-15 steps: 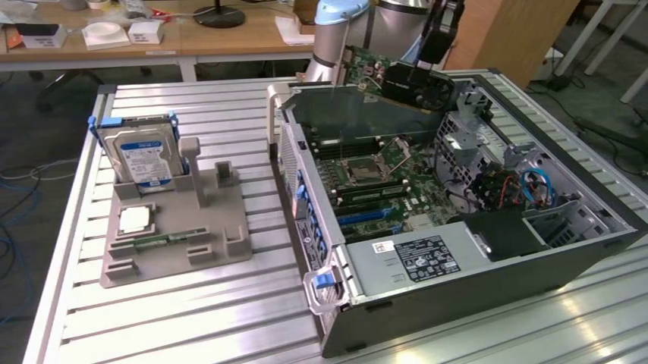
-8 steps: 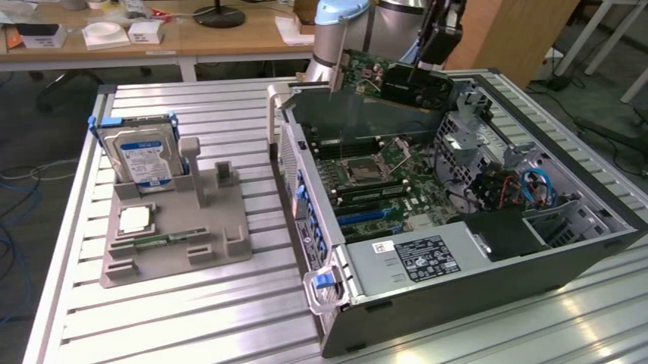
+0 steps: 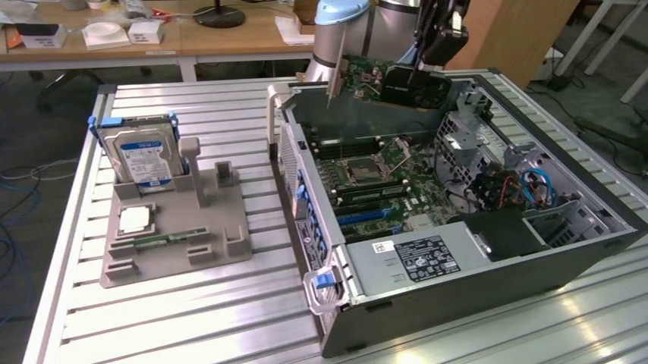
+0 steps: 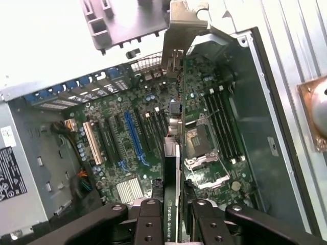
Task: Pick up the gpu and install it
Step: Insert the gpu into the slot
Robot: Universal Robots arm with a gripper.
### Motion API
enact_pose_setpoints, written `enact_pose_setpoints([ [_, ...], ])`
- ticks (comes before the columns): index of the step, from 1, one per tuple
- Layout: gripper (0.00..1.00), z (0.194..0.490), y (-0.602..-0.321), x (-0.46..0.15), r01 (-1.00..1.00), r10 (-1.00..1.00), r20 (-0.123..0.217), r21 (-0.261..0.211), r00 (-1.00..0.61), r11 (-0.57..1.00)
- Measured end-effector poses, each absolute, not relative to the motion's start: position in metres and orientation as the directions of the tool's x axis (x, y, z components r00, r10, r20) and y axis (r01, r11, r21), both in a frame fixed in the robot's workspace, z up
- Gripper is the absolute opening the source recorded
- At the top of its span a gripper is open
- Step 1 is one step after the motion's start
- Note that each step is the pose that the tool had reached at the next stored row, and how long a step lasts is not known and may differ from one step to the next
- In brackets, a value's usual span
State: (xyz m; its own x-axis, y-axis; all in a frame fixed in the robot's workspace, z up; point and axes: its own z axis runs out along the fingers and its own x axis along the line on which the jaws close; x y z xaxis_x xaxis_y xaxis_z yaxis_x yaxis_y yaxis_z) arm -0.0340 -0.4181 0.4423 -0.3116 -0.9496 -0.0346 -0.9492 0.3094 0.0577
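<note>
- The arm (image 3: pixel 339 30) comes down from the far side of the counter (image 3: pixel 202 106), its wrist bent over the far end of an open computer case (image 3: pixel 567 250).
- The pincer (image 3: pixel 417 70) points down into the case. In the wrist view the pincer (image 4: pixel 173 217) is closed partway, with one black finger (image 4: pixel 150 214) pressed to each face of the gpu (image 4: pixel 171 163).
- The gpu (image 3: pixel 377 82) hangs in that grip, on edge, green board and black cooler showing, level with the case's upper rim and apart from the motherboard (image 3: pixel 375 178) below.
- From the wrist, the card is seen edge-on above the motherboard (image 4: pixel 204 102), running the same way as the long blue slot (image 4: pixel 134 135). Its metal bracket (image 4: pixel 179 35) is at the end far from the pincer.
- The case lies on its side with the panel off and a grey power supply (image 3: pixel 426 254) at its near end.
- Towards the exterior view's left, well apart from the case, a grey holder (image 3: pixel 218 235) sits on the slatted metal counter. A blue-labelled hard drive (image 3: pixel 142 155) stands upright in it.
- Behind is a wooden counter (image 3: pixel 233 34) with small boxes and a lamp base, and cables lie on the floor.
</note>
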Motion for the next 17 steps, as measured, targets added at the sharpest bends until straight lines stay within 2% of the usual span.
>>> enact_pose_setpoints([
  [8,0.26,0.4399,-0.418,-0.034,-0.983,-0.984,-0.038,0.059,-0.174,0.172],
  [13,0.26,0.4396,-0.4179,-0.0345,-0.984,-0.985,-0.038,0.058,-0.17,0.168],
  [17,0.26,0.4373,-0.4179,-0.039,-0.986,-0.985,-0.044,0.025,-0.169,0.168],
])
